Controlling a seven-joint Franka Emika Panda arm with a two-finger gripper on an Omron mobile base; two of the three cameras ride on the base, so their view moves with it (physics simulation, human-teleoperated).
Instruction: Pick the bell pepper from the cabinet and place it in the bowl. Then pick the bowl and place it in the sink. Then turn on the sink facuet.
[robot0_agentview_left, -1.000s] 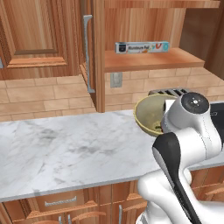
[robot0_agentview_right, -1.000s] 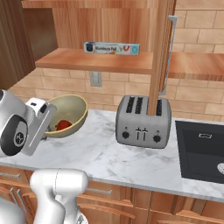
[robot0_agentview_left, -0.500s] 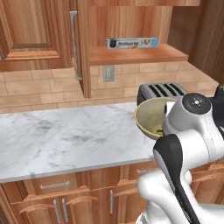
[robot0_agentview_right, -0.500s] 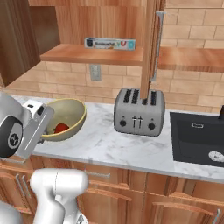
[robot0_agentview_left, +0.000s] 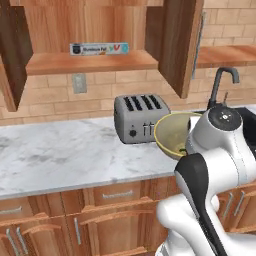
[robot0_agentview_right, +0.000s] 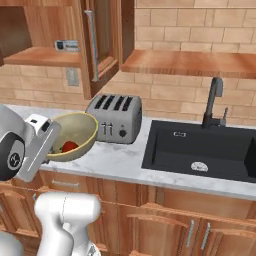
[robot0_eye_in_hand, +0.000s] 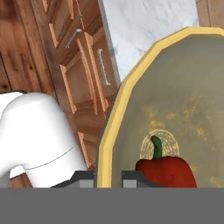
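Bowl (robot0_agentview_right: 74, 135) in the grip of the tool (robot0_eye_in_hand: 108, 177), lifted and tilted beside the toaster (robot0_agentview_right: 116, 117): that is the state of things. In the hand view the two fingertips (robot0_eye_in_hand: 83, 178) straddle the bowl's yellow rim, one outside and one inside, so the tool is clamped on the bowl. The bell pepper (robot0_eye_in_hand: 166, 170) lies inside the bowl, low against the wall nearest the tool, its green stem pointing up the slope. The first part of the task looks done; the step in hand is carrying the bowl to the sink (robot0_agentview_right: 200, 147), which sits on the far side of the toaster in the worktop (robot0_agentview_left: 60, 155).

To do this well, the bowl should be kept no steeper than it is now, or the pepper may roll out over the rim. The path should pass in front of or above the toaster, not through it. Over the basin, lower until the bowl's base rests on the black floor, keeping away from the sink facuet (robot0_agentview_right: 214, 102), before releasing.
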